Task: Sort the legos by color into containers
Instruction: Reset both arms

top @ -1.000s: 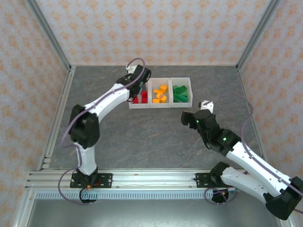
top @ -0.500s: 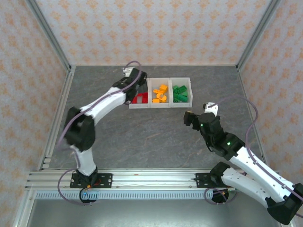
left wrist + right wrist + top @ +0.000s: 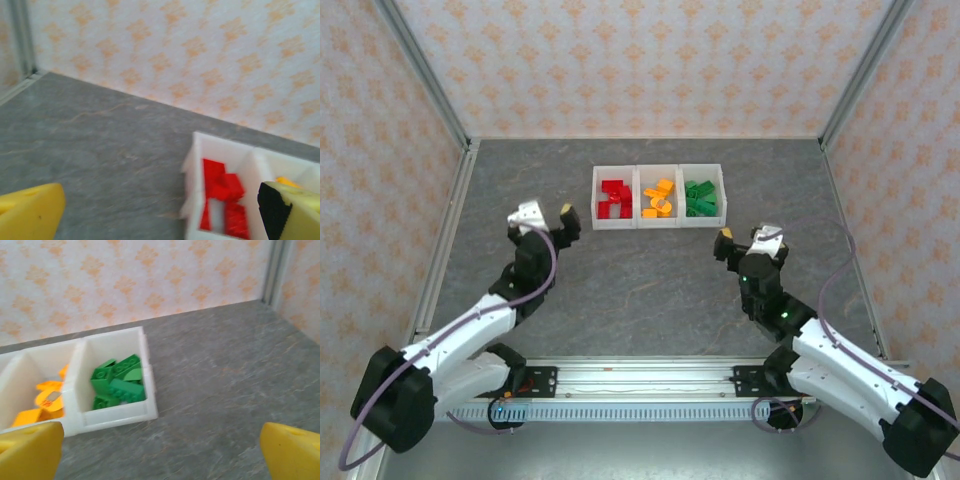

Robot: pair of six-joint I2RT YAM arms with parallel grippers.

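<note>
In the upper middle of the top view, the containers (image 3: 658, 167) held red legos (image 3: 613, 197) on the left, orange legos (image 3: 659, 197) in the middle and green legos (image 3: 699, 197) on the right. No brick lay on the tabletop (image 3: 640, 285), so the sorting seemed finished. The left gripper (image 3: 545, 213) and the right gripper (image 3: 746, 238) were wide open and empty.

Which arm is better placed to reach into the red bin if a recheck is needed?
Left, likely. The open left pincer sits toward the red legos, its wrist camera facing them. The open right pincer sits nearer the green legos at the other end of the containers.
</note>
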